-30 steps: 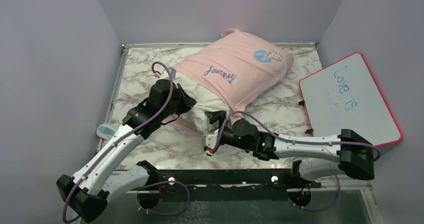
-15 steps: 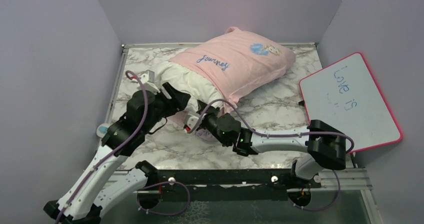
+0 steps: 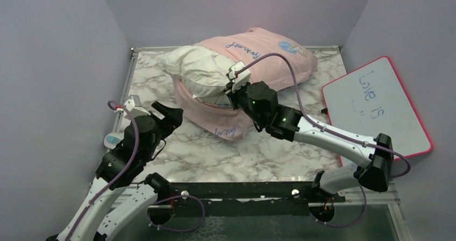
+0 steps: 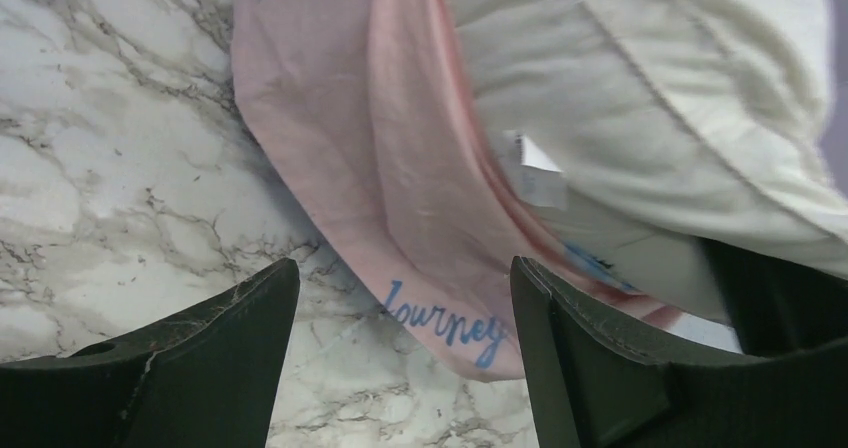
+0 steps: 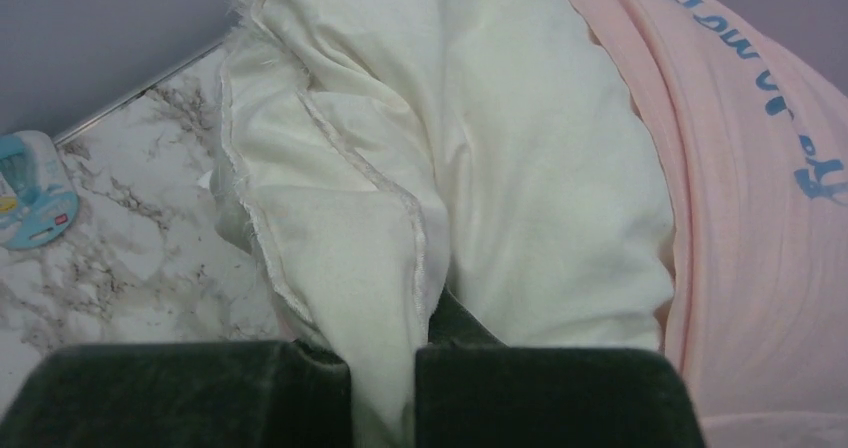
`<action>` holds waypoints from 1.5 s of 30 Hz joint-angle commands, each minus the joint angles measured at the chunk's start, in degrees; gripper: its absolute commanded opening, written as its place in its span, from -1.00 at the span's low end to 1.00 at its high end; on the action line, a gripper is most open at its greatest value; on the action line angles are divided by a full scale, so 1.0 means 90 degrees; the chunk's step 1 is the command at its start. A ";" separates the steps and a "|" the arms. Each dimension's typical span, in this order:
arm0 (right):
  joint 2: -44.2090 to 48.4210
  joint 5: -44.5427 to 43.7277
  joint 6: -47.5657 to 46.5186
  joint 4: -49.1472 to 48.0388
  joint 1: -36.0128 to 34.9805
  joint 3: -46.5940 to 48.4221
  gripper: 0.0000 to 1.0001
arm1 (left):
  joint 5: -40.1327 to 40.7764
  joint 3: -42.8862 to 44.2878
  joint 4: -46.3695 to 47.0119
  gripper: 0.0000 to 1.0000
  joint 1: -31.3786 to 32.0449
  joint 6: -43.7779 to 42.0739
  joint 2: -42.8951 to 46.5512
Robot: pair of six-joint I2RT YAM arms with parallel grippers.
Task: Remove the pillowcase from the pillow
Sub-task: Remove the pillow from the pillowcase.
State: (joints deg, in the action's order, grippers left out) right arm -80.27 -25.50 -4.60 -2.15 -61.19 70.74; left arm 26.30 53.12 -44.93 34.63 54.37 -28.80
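Pinching a seamed fold of the plain white pillow point(image 3: 200, 71) between the right fingers point(image 3: 231, 86), shut tight on the cloth, with the white fabric squeezed into the narrow gap in the right wrist view. Holding the left fingers point(image 3: 168, 112) spread wide with nothing between them, high over the marble counter point(image 3: 242, 149), just near-left of the bundle and clear of it. Finding pillow and pillowcase point(image 3: 274, 58) together at the far middle of the counter, with the white end bared and bulging toward the far left. Showing the pink cover bunched over the right-hand part, with cursive "Journey" and 1 small blue print on top. Noting 1 loose pink flap draped below the bared end toward the near side, with a 2nd "Journey" along its lower edge, down on the marble straight ahead of the open left fingers. Seeing a pink-framed whiteboard point(image 3: 376, 106) with handwriting at the counter's right edge, well apart from the pillow. Spotting 1 small blue-and-white object point(image 3: 114, 140) at the left edge beside the left arm, too small to identify.
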 commanded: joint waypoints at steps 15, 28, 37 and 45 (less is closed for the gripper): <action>0.0375 -0.0117 0.1035 0.1913 0.0080 0.1530 -0.99 | -0.0818 -0.0646 0.2103 0.66 -0.0153 -0.0281 -0.1657; 0.0479 0.0152 0.1424 0.1962 0.0090 0.1679 -0.99 | -0.4098 -0.1505 0.4018 0.63 -0.2747 -0.0187 -0.2009; 0.0528 0.0468 0.1646 0.1830 0.0090 0.1590 -0.99 | -0.5597 -0.2146 0.5615 0.46 -0.3032 0.0014 -0.2662; 0.0696 0.0751 0.1975 0.1645 0.0090 0.1761 -0.99 | -0.5079 -0.3316 0.5488 -0.32 -0.3060 0.0728 -0.2345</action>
State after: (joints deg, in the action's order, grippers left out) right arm -78.76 -20.45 8.86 22.50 -60.10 81.28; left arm -19.59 28.67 4.89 7.22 57.87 -51.81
